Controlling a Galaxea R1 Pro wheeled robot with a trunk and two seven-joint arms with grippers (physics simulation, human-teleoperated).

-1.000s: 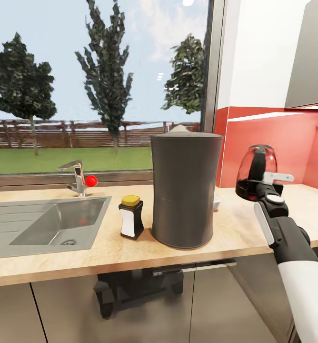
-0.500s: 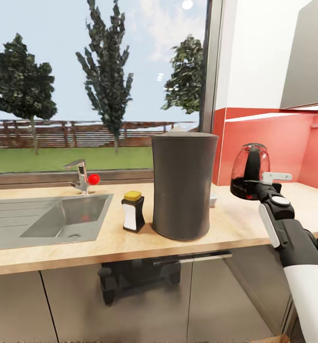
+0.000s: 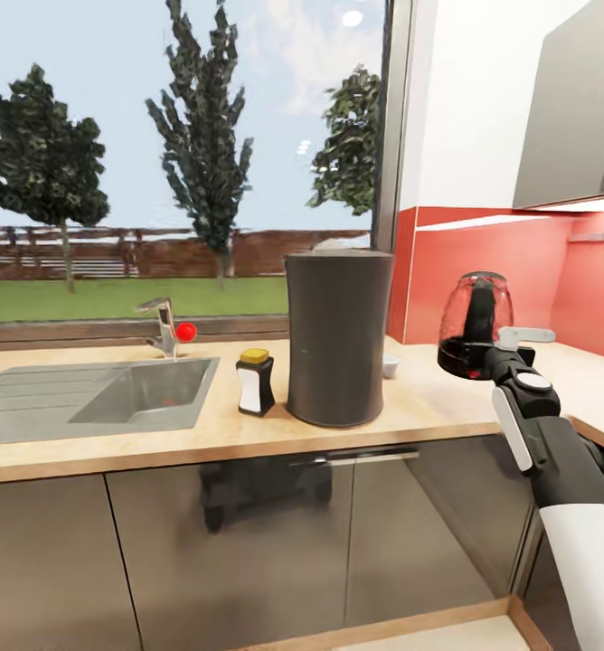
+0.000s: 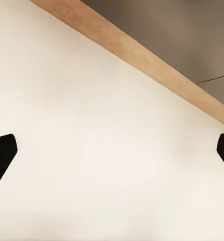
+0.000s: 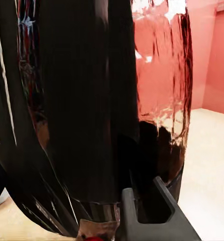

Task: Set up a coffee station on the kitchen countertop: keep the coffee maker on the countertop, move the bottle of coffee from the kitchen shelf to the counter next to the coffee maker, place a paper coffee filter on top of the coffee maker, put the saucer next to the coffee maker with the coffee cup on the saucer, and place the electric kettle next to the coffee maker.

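While the right gripper [image 3: 488, 348] clasps the electric kettle [image 3: 476, 324] by its black handle above the desk [image 3: 429, 411] toward its right end, the coffee maker [image 3: 338, 337] stands mid-desk near the front edge, the bottle of coffee [image 3: 255, 383] just beside it, sink-side. The left gripper's [image 4: 112, 155] fingers [image 4: 1, 155] are spread apart, empty.

No readable text, not even on the bottle of coffee [image 3: 255, 383] label

Bright, even daylight from the window [image 3: 184, 154] at upper left; soft shadows, glossy reflections on the kettle [image 5: 157, 75]; sharp renders.
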